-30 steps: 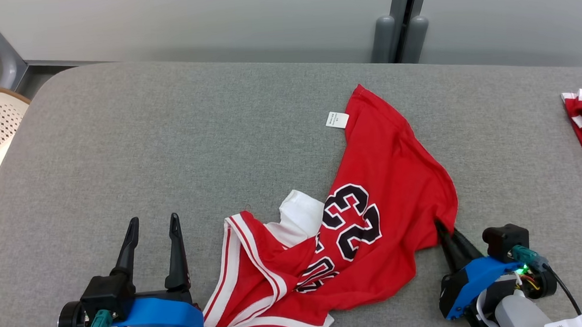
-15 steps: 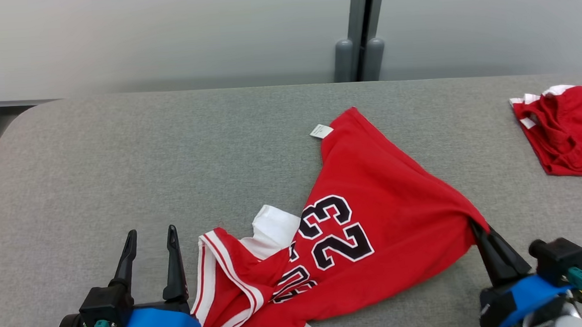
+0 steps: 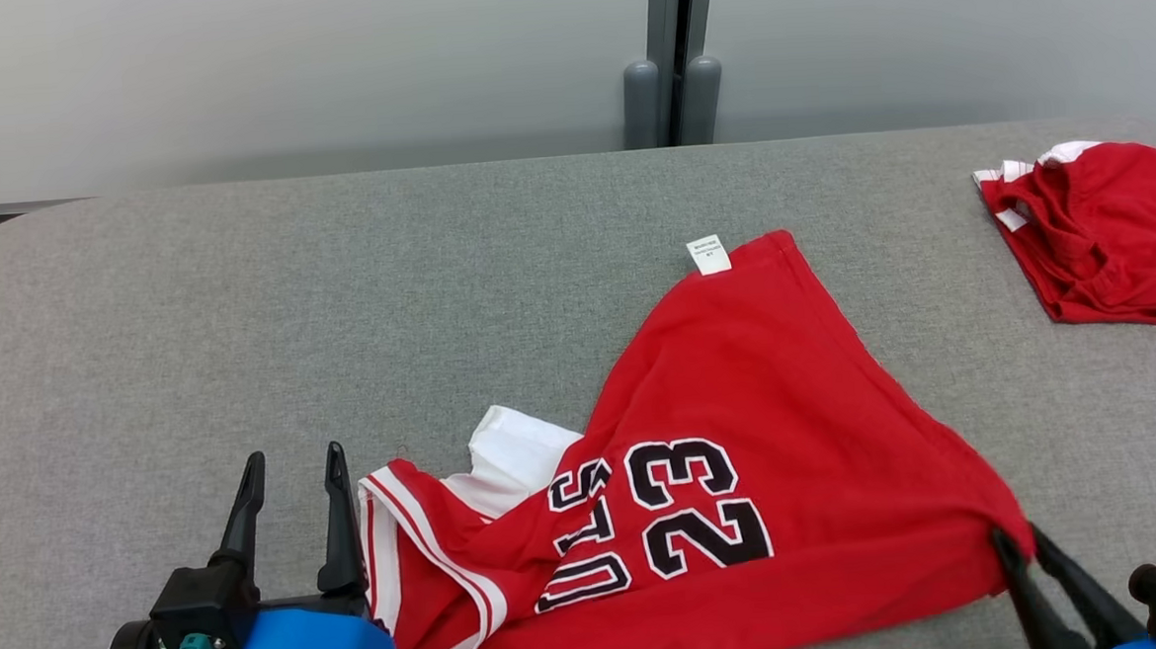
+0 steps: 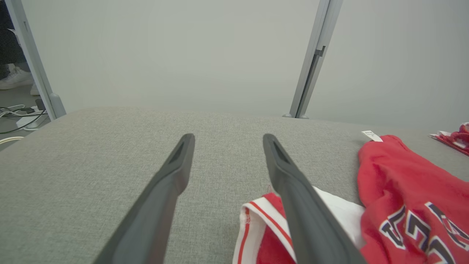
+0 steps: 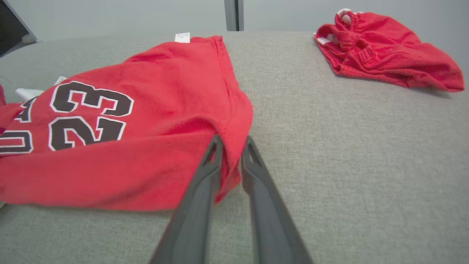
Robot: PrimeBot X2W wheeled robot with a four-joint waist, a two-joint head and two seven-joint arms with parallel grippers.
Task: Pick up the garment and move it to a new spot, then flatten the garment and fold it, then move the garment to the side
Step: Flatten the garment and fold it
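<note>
A red basketball jersey (image 3: 742, 435), printed with a black, white-edged 23 and trimmed in white and red stripes, lies rumpled on the grey woven-fabric surface (image 3: 340, 307), towards its near edge and right of centre. Its small white label (image 3: 709, 255) sticks out at the far corner, and a white inner layer shows at the bunched left part. The right end effector (image 5: 232, 139), low at the near right in the head view (image 3: 1017, 536), has its two dark fingers pressed together on the jersey's right-hand corner, the red cloth pinched between them and drawn taut towards that corner. The left end effector (image 3: 293, 453) rests at the near left with its fingers spread wide and nothing between them; its right finger sits just beside the jersey's striped edge (image 4: 228, 136). A second crumpled red garment with white trim (image 3: 1107, 227) lies well apart at the far right of the surface.
</note>
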